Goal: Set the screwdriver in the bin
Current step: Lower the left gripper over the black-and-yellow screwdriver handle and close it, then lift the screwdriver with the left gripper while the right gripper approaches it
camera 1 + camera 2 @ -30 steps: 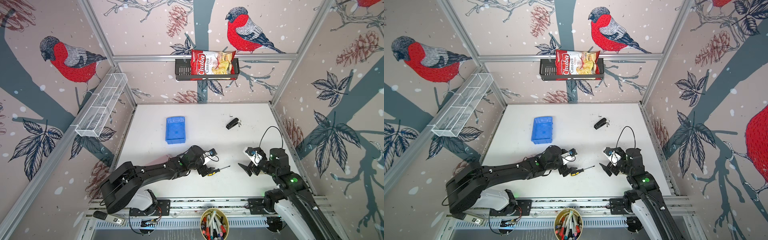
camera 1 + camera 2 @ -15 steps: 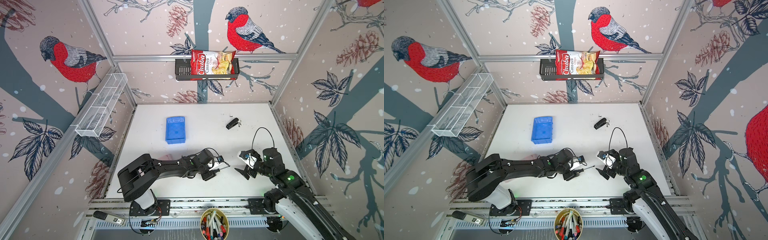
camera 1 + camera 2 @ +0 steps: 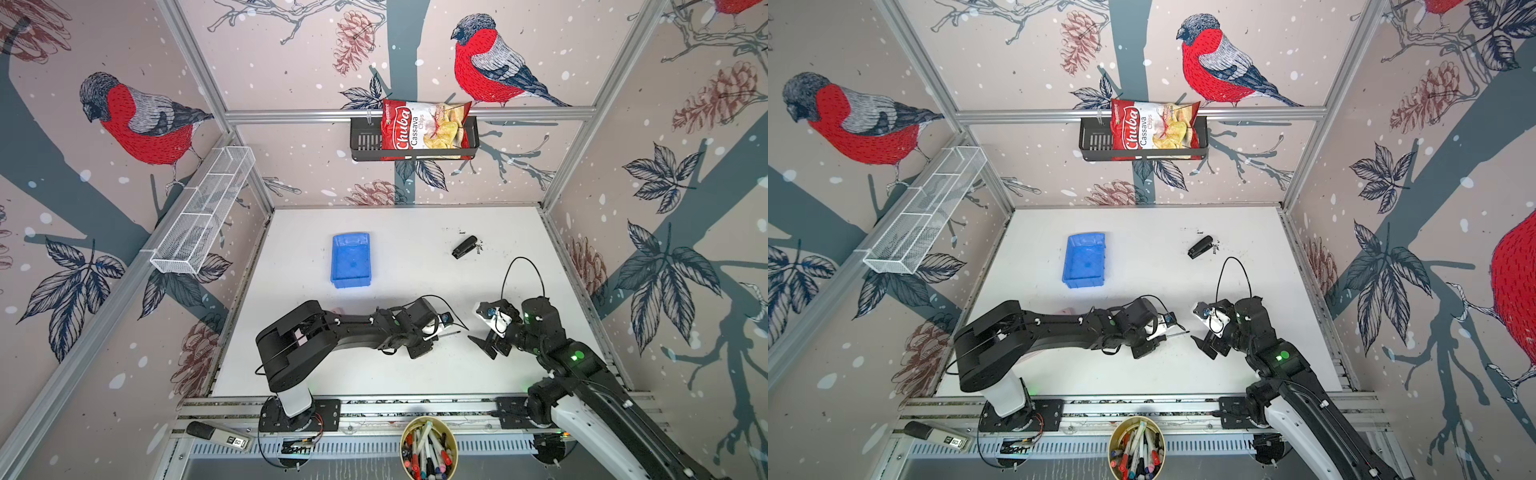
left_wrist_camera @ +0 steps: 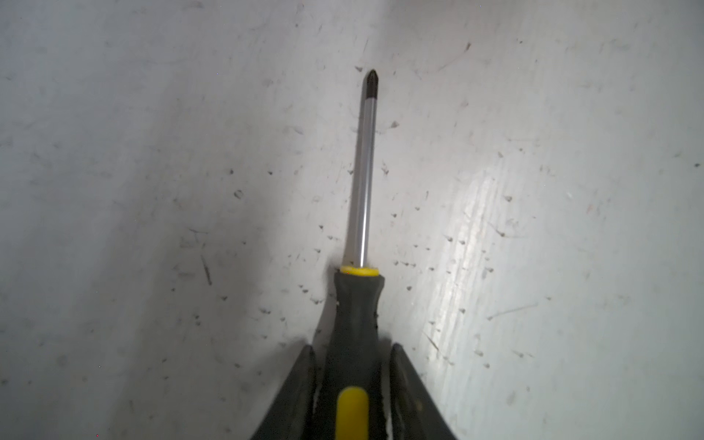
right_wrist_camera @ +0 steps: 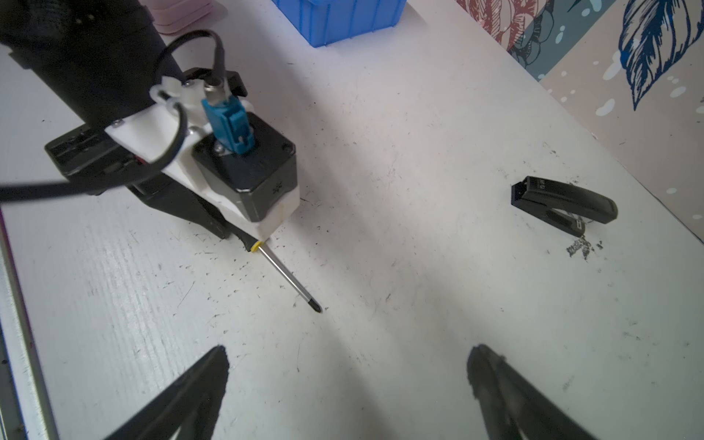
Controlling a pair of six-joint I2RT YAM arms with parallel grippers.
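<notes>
White table (image 3: 415, 266), scuffed and speckled, bird-print walls all round. Left gripper (image 4: 352, 346) is right down on it, and look at those jaws: drawn in narrow, one dark finger (image 4: 301, 384) either side of the screwdriver (image 4: 357, 297), hugging the black-and-yellow handle. The screwdriver lies flat on the table, handle between the left jaws, bright shaft running straight out ahead of them to a dark cross tip.

Across from it, the right gripper (image 5: 346, 348) faces the left one, jaws spread wide over bare table. That screwdriver tip points towards the gap between the right jaws but stops short, clear of both fingers. Nothing touching on that side.

Out past one right finger, well apart, a black stapler (image 5: 564, 205) lies on its side with a scatter of dark bits beside it.

And the bin (image 3: 350, 259)? Blue, open top up, well away, behind and off to one side of the left jaws, far ahead of the right jaws beyond the left gripper. Screwdriver not yet in it.
</notes>
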